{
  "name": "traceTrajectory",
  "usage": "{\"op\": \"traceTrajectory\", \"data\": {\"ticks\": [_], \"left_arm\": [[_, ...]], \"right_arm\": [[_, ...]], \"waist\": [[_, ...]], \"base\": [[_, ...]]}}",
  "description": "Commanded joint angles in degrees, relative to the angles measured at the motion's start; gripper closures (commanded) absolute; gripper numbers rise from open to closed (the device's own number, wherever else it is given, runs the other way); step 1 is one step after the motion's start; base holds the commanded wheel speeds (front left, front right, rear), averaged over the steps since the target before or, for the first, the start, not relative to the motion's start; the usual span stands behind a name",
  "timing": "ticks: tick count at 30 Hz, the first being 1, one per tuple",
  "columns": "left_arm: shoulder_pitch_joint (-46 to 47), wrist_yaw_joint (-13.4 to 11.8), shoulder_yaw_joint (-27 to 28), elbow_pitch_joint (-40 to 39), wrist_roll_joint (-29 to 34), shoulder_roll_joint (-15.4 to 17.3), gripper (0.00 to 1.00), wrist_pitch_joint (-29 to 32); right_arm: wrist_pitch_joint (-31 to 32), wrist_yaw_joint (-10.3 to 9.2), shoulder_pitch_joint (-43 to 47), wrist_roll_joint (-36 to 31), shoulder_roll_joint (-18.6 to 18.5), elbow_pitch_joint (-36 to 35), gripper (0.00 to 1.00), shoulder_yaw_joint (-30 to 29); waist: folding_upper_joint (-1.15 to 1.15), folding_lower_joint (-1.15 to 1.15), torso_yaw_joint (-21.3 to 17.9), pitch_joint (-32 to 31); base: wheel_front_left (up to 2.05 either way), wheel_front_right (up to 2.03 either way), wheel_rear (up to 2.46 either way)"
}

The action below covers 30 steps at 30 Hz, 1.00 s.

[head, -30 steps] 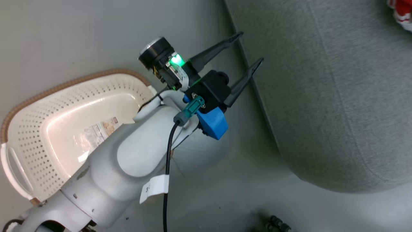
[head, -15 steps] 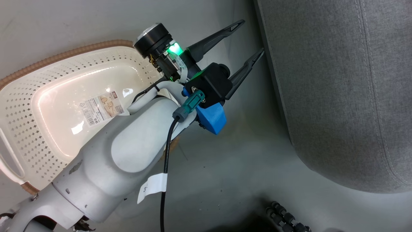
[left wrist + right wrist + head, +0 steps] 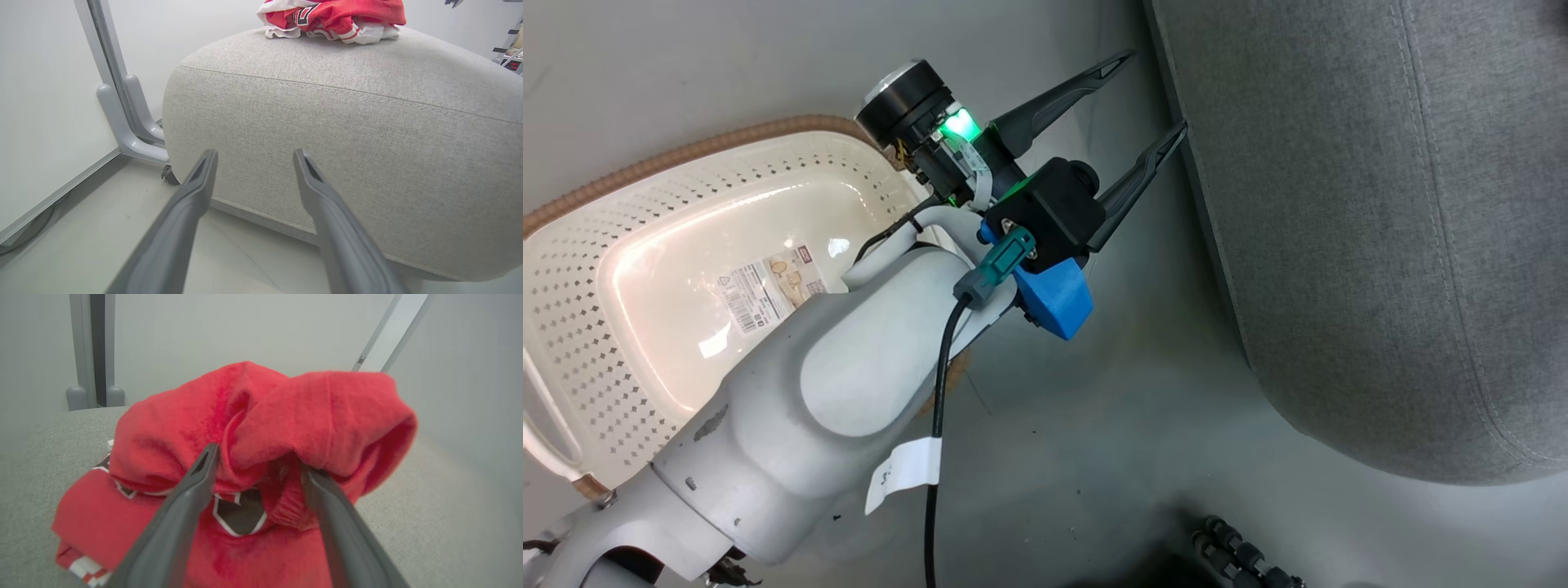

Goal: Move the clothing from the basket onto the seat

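Since a second ago my head camera has swung. The seat (image 3: 1339, 245) now shows its stitched seam down the right of the head view, and the red pile that sat in the top corner has slipped out of frame. Nothing on the floor (image 3: 1094, 425) beside the seat looks shifted.

My left gripper (image 3: 1155, 91) still hangs low off the seat's near side. Its two dark fingers are spread wide with nothing between them, tips aimed at the seat's side wall and near it.

The basket (image 3: 686, 151) stands on the floor to the left of the seat, apart from it and partly behind my left forearm. Its pale bottom and paper label (image 3: 768, 286) are in plain sight.

The clothing (image 3: 339, 14) lies on top of the seat, well back from the edge my left wrist faces. From the right wrist I see the plain red garment (image 3: 265, 412) heaped over the jersey (image 3: 94, 514), both resting on the seat's grey top.

My right gripper (image 3: 257, 457) is over the seat at that pile. Its fingers stand apart, not pinching, and a fold of the plain garment bulges between them and over their tips.
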<state>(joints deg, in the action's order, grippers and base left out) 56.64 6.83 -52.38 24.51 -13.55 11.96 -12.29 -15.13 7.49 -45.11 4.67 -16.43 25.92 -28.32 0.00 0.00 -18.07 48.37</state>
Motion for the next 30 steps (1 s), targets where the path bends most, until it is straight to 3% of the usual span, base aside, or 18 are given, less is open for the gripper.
{"op": "traceTrajectory", "data": {"ticks": [1, 8, 17, 30], "left_arm": [[0.3, -0.5, 0.2, 0.3, -0.5, -0.2, 0.0, -0.5], [-1.1, -1.3, 1.2, 1.7, -1.7, -1.4, 0.0, -2.2], [-5.4, -3.3, 6.0, 1.2, -4.2, -2.5, 0.0, -2.9], [-18.9, -5.6, 23.8, -4.9, -4.4, -3.2, 0.0, -3.0]], "right_arm": [[0.0, 0.0, 2.1, 0.4, 0.7, -1.4, 0.0, -0.1], [0.0, 0.01, 8.9, -0.1, 2.7, -8.7, 0.0, 0.8], [0.0, 0.0, 14.0, -1.1, 3.2, -16.7, 0.0, 8.2], [0.0, 0.01, 18.7, -1.2, 5.0, -18.8, 0.0, 22.2]], "waist": [[0.0, 0.0, 0.2, -0.8], [0.0, 0.0, 1.5, -5.0], [0.0, 0.0, 5.0, -13.7], [0.0, 0.0, 13.7, -26.4]], "base": [[0.0, 0.0, 0.0], [0.0, 0.0, 0.0], [0.0, 0.0, 0.0], [0.0, 0.0, 0.0]]}}
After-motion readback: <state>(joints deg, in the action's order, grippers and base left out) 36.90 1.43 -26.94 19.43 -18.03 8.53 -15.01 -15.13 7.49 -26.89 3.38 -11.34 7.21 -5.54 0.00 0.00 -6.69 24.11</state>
